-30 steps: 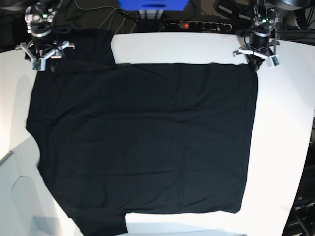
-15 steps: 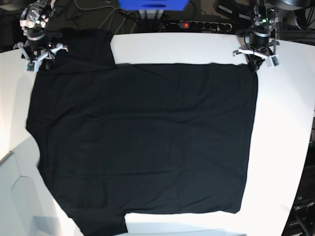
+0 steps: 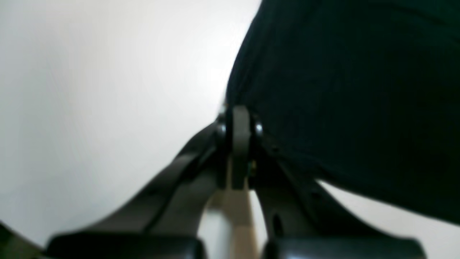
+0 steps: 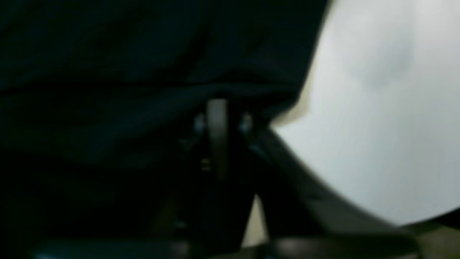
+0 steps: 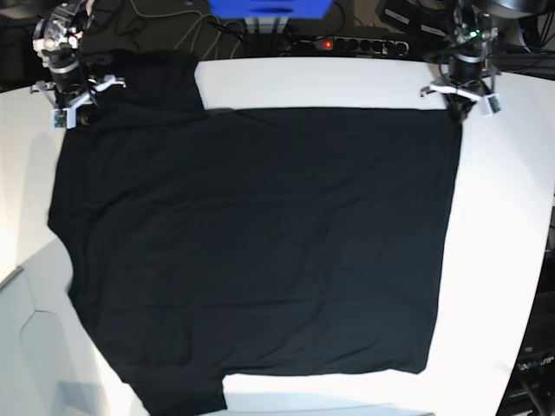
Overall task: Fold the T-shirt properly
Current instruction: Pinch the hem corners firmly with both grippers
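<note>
The black T-shirt (image 5: 251, 243) lies spread flat on the white table (image 5: 503, 260), filling most of it. My left gripper (image 5: 457, 113) sits at the shirt's far right corner. In the left wrist view it (image 3: 240, 113) is shut on the cloth's edge (image 3: 359, 90). My right gripper (image 5: 80, 111) is at the far left corner, by the sleeve. The right wrist view shows it (image 4: 217, 106) shut, with dark cloth (image 4: 107, 72) bunched around its tips. Neither tag nor print shows.
A power strip (image 5: 351, 43), cables and a blue box (image 5: 269, 7) lie behind the table's far edge. A grey panel (image 5: 26, 347) stands at the near left. Bare table shows to the right of the shirt and along the far edge (image 5: 303, 82).
My right gripper has shut at the far left corner. The left gripper has shifted slightly up and to the right, pulling the shirt's far edge straighter.
</note>
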Motion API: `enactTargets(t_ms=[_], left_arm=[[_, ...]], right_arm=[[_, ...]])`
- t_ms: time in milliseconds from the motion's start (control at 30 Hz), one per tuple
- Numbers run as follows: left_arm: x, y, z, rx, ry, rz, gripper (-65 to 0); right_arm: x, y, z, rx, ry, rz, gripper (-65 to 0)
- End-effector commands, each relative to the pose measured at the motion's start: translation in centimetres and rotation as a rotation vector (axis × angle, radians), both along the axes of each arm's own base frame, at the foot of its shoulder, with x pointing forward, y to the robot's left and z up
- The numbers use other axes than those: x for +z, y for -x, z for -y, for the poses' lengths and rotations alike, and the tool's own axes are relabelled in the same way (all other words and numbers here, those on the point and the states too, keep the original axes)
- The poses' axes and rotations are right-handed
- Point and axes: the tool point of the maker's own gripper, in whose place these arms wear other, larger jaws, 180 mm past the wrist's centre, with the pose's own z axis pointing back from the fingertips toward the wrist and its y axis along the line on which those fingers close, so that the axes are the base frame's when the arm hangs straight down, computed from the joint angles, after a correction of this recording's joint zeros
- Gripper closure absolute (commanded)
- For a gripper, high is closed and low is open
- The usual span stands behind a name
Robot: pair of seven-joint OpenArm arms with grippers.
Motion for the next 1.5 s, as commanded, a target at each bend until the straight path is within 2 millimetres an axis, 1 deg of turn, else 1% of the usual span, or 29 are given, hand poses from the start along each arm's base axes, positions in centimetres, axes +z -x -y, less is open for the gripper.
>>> enactTargets(t_ms=[0,67,167,233,367,433,500,533,600,700,800,867,933,1067,1100,1133,1167,1233,1367,1467], left_arm=[[1.2,-0.4,-0.5,-0.006,-0.026,0.035,-0.2],[1.8,-0.6,-0.7,-0.005,-0.034,0.047,-0.2],[2.3,-0.5,-0.9,-0.004,-0.044,0.054,-0.2],[2.9,-0.8,-0.7,-0.013,-0.048,0.07,-0.2],[3.6,-1.0,-0.4,-0.027,-0.053,0.083,-0.2],[4.1,-1.2,-0.1,-0.033,-0.054,0.095,-0.2],[4.0,-1.0,-0.2,-0.033,-0.055,0.091,-0.2],[4.1,-1.0,-0.1,-0.033,-0.055,0.092,-0.2],[4.1,-1.0,-0.1,-0.033,-0.055,0.092,-0.2],[4.1,-1.0,-0.1,-0.033,-0.055,0.092,-0.2],[4.1,-1.1,-0.1,-0.033,-0.055,0.094,-0.2],[4.1,-1.2,-0.1,-0.033,-0.055,0.095,-0.2],[4.1,-1.2,-0.1,-0.033,-0.055,0.095,-0.2],[4.2,-1.3,-0.1,-0.033,-0.055,0.098,-0.2],[4.2,-1.3,-0.1,-0.033,-0.055,0.1,-0.2],[4.2,-1.3,-0.1,-0.033,-0.055,0.1,-0.2],[4.2,-1.3,-0.1,-0.033,-0.055,0.1,-0.2],[4.2,-1.3,-0.1,-0.033,-0.055,0.1,-0.2],[4.2,-1.3,-0.2,-0.032,-0.055,0.098,-0.2],[4.1,-1.2,-0.2,-0.032,-0.055,0.097,-0.2]], right_arm=[[-0.3,0.8,0.1,0.026,0.018,-0.047,0.0],[-0.1,0.6,0.1,0.028,0.021,-0.039,0.0],[1.1,-0.1,0.1,0.04,0.042,-0.01,0.0],[2.1,-0.6,0.0,0.05,0.058,0.015,0.0],[4.9,-2.0,-0.3,0.076,0.097,0.086,0.0],[6.3,-2.4,0.1,0.073,0.124,0.116,0.0],[7.1,-2.7,0.2,0.055,0.132,0.143,0.0],[7.6,-2.7,0.5,0.046,0.143,0.152,0.0],[8.0,-2.8,0.7,0.042,0.153,0.161,0.0],[7.8,-2.3,0.7,0.043,0.154,0.149,0.0],[6.6,-0.6,0.6,0.046,0.145,0.078,0.0],[6.0,0.1,0.7,0.04,0.143,0.035,0.0],[5.6,0.6,0.7,0.037,0.142,-0.002,-5.2],[4.7,1.3,-0.7,0.135,0.113,-0.066,-24.5],[4.6,1.2,-0.7,0.134,0.112,-0.065,-28.9],[4.4,1.4,-0.7,0.131,0.106,-0.071,-32.7],[4.1,1.5,-0.7,0.129,0.101,-0.078,-35.2],[3.4,1.4,-0.5,0.112,0.084,-0.085,-38.5],[0.9,2.4,0.1,0.074,0.037,-0.138,-39.4],[0.4,2.7,0.4,0.061,0.027,-0.143,-39.5]])
